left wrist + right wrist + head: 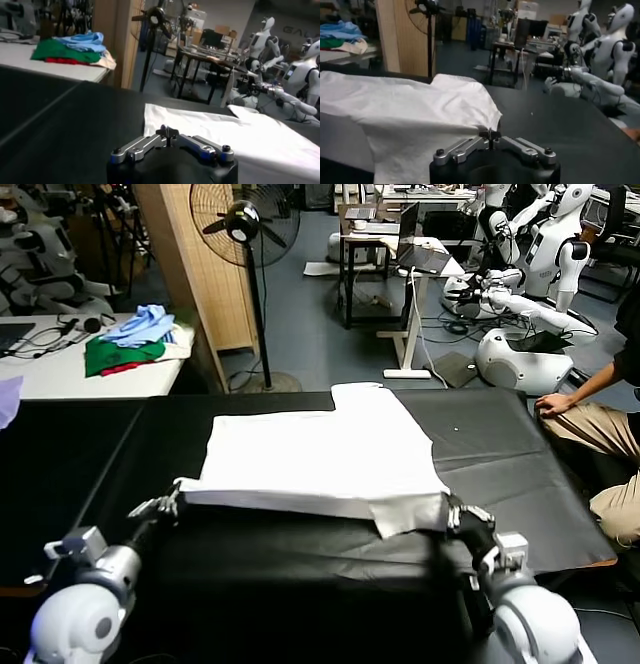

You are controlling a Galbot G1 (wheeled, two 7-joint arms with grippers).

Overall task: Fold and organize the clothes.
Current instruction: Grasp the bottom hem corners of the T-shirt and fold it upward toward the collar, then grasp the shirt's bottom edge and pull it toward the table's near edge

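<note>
Head view: one white T-shirt spread flat on the black table, mid-table, a bit toward the far edge; near hem doubled over into a band along the side facing the robot. Two grippers at that band: left gripper at the band's left corner, fingers together on the cloth there; right gripper at the band's right corner, fingers pinched on the fabric. On a separate white table off the far-left corner, one pile of coloured garments: blue, green, red. One standing fan beyond the far edge. One seated person at the right edge, one hand resting on the tabletop.

Left wrist view: left gripper with fingers drawn together at the T-shirt's near corner. Black table alongside; pile of coloured garments far off.

Right wrist view: right gripper clamped on a bunched fold of the T-shirt, the cloth lifted slightly at the pinch. Black table bare beside it.
</note>
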